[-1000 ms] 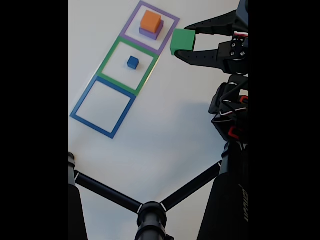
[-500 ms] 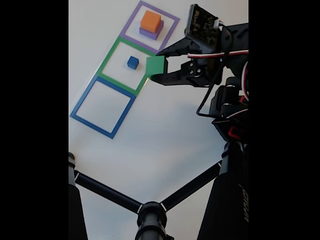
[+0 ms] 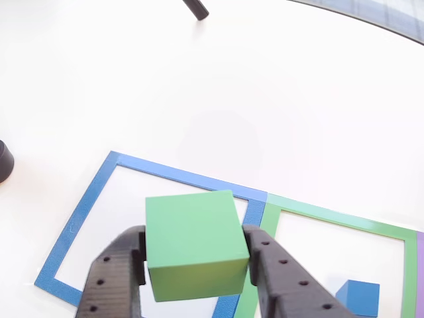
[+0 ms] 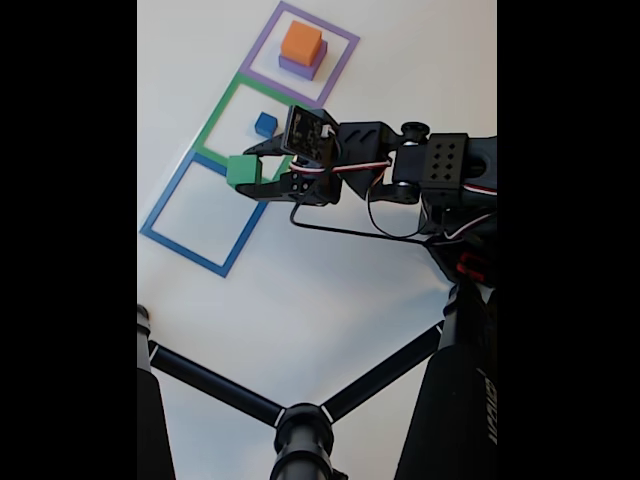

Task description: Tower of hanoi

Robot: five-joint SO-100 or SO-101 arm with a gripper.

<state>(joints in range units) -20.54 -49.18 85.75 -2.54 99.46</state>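
My gripper (image 4: 246, 171) is shut on a green cube (image 4: 243, 171), held above the table over the top edge of the blue square outline (image 4: 160, 209). In the other view the green cube (image 3: 194, 246) sits between the two black fingers (image 3: 278, 278), above the border between the blue outline (image 3: 79, 218) and the green outline (image 3: 344, 217). A small blue cube (image 4: 265, 124) lies inside the green square outline (image 4: 218, 115); its corner shows in the other view as the blue cube (image 3: 358, 298). An orange cube (image 4: 301, 43) sits on a purple cube (image 4: 300, 68) inside the purple outline (image 4: 340, 60).
Black tripod-like bars (image 4: 290, 410) cross the bottom of the fixed view. The arm's body (image 4: 465, 250) fills the right side. A black foot (image 3: 3, 161) sits at the left edge of the other view and a dark rod tip (image 3: 195, 8) at the top.
The gripper has carried the green cube from beside the purple square, past the green square, down-left to the top edge of the blue square. The other cubes have not moved.
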